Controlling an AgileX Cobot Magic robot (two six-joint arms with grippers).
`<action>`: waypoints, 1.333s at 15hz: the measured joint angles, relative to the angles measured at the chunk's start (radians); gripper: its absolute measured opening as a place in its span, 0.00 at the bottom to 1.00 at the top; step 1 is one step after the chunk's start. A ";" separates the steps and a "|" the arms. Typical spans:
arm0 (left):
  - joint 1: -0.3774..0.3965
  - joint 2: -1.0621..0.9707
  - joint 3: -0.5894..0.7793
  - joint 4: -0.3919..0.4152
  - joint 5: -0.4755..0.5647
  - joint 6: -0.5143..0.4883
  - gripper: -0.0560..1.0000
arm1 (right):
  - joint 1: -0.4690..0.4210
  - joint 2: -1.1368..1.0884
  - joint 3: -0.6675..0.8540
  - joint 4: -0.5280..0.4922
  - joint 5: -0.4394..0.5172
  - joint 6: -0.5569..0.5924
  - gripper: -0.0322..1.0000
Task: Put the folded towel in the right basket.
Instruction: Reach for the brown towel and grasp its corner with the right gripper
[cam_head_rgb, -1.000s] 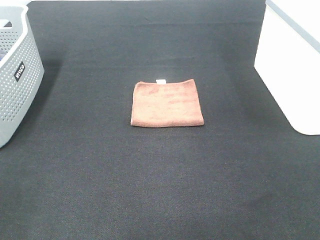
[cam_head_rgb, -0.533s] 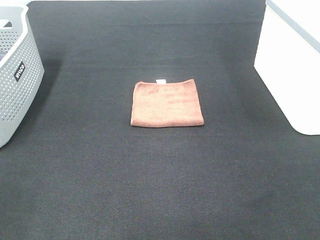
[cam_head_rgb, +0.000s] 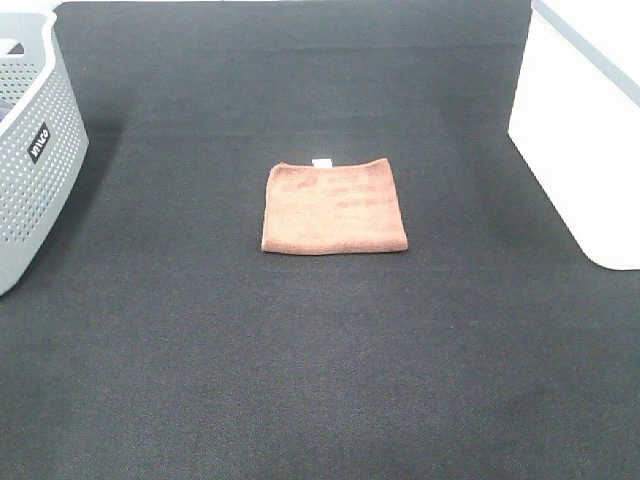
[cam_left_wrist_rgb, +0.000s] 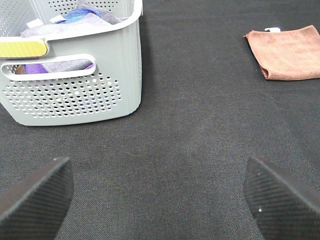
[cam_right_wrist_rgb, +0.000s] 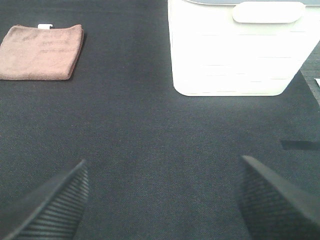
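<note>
Towel (cam_head_rgb: 335, 207) lies folded flat in the middle of your dark surface (cam_head_rgb: 300, 380), well apart from both baskets. Your white basket (cam_head_rgb: 585, 140) stands at the right edge; the grey basket (cam_head_rgb: 30, 150) at the left holds clothes (cam_left_wrist_rgb: 92, 12). Only bare surface lies between towel and white basket. Your left tool (cam_left_wrist_rgb: 160, 197) and right tool (cam_right_wrist_rgb: 162, 200) both hang spread wide, gripping nothing.
</note>
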 joint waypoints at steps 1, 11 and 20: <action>0.000 0.000 0.000 0.000 0.000 0.000 0.88 | 0.000 0.000 0.000 0.000 0.000 0.000 0.77; 0.000 0.000 0.000 0.000 0.000 0.000 0.88 | 0.000 0.000 0.000 0.000 0.000 0.000 0.77; 0.000 0.000 0.000 0.000 0.000 0.000 0.88 | 0.000 0.000 0.000 0.000 0.000 0.000 0.77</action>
